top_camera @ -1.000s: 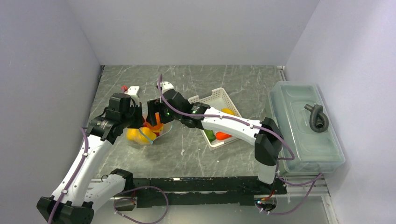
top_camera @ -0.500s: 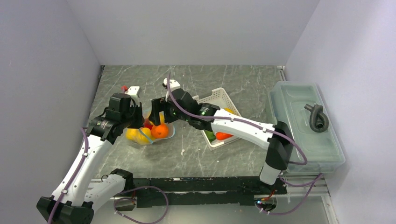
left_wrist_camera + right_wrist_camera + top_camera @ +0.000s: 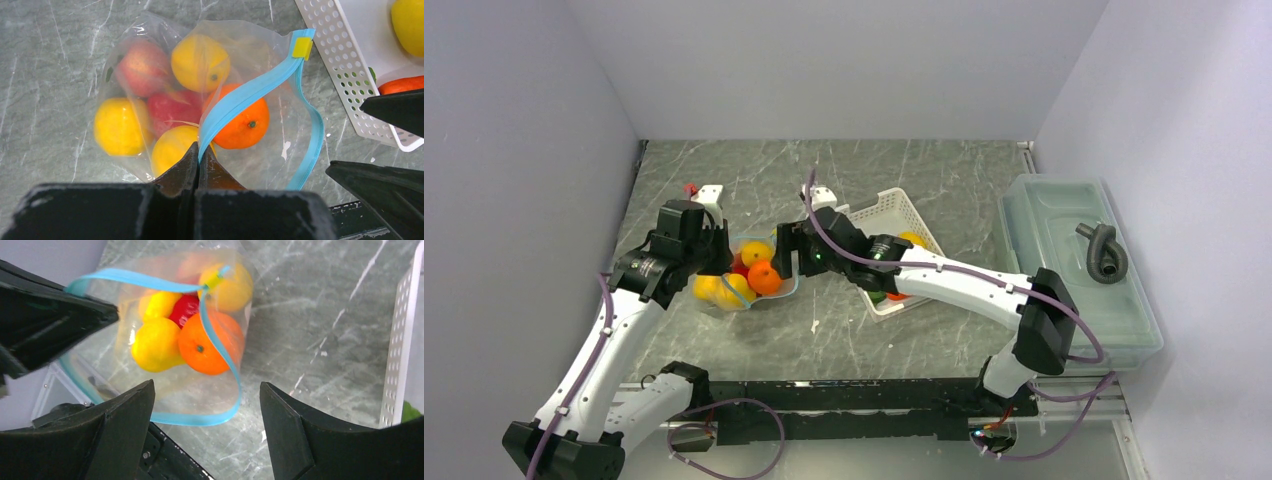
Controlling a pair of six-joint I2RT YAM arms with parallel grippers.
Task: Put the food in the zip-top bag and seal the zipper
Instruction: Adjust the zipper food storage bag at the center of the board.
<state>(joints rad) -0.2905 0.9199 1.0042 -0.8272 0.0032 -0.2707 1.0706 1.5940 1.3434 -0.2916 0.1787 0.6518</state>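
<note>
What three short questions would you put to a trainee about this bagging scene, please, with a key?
1. True or false: the left hand is shut on the zipper.
2. Fill in: the right hand, holding nothing, is ___.
3. Where is the orange? A in the zip-top bag; B in the right hand; C on the lidded bin.
Key: 1 true; 2 open; 3 A.

White arms (image 3: 610, 345), black joints (image 3: 1044, 335), purple cables (image 3: 946, 262) (perhaps lilac)
</note>
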